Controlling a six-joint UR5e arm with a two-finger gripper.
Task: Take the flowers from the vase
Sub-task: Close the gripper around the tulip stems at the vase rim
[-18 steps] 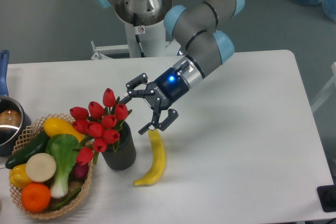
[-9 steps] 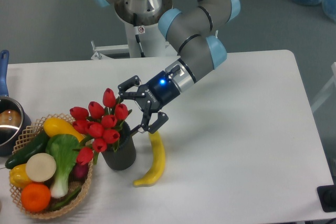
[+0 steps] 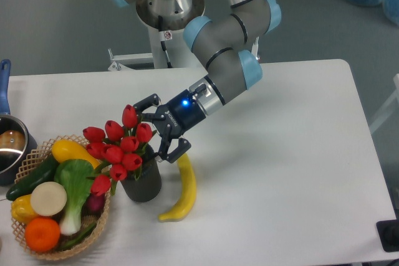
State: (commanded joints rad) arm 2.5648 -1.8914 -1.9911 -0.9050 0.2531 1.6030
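The flowers [image 3: 118, 144], a bunch of red tulip buds with green stems, stand in the vase [image 3: 143, 182], a short dark ribbed cup left of the table's middle. My gripper [image 3: 153, 128] comes in from the right at bud height, open. Its upper finger sits by the tallest bud and its lower finger by the vase's right rim. The right-hand buds lie at the mouth of the jaws, and nothing is clamped.
A yellow banana [image 3: 181, 189] lies just right of the vase, under the gripper's lower finger. A wicker basket [image 3: 31, 154] of vegetables touches the bunch on the left. A metal pot with a blue handle [image 3: 7, 147] sits at the left edge.
The gripper has travelled left and slightly down toward the bunch, staying open; its fingers now reach the right-hand buds. Flowers, vase and banana have not moved.
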